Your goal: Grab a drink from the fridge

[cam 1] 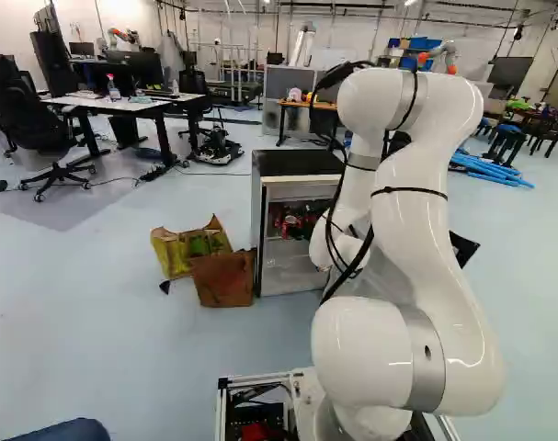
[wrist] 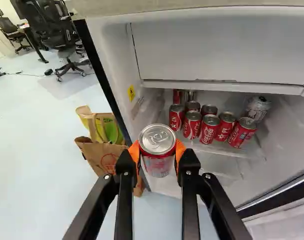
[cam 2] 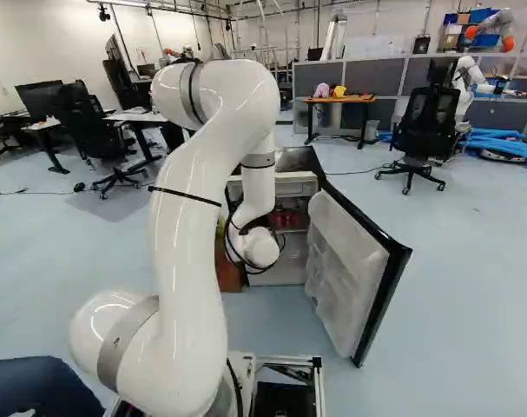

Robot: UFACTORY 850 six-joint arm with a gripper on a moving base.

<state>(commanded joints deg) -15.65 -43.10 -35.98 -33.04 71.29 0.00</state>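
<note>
Well, the fridge (cam 1: 301, 163) is boxy, its door (cam 2: 345, 269) wide open, plastic liner smooth. Red cans (wrist: 209, 129) stand on the shelf (wrist: 217, 149). One soda can (wrist: 157, 156), lid up, is gripped btwn the jaws' orange pads (wrist: 134, 151), out front. Prob. full: smallish weight, thin alum., slick if damp. Best hold: mid-body, w/ gentle squeeze.

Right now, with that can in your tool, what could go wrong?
My tool pinches the can from just two sides, so it might slip and fall. Backing out, my arm could bump the open door. A dropped can might hit the paper bags beside the fridge.
</note>
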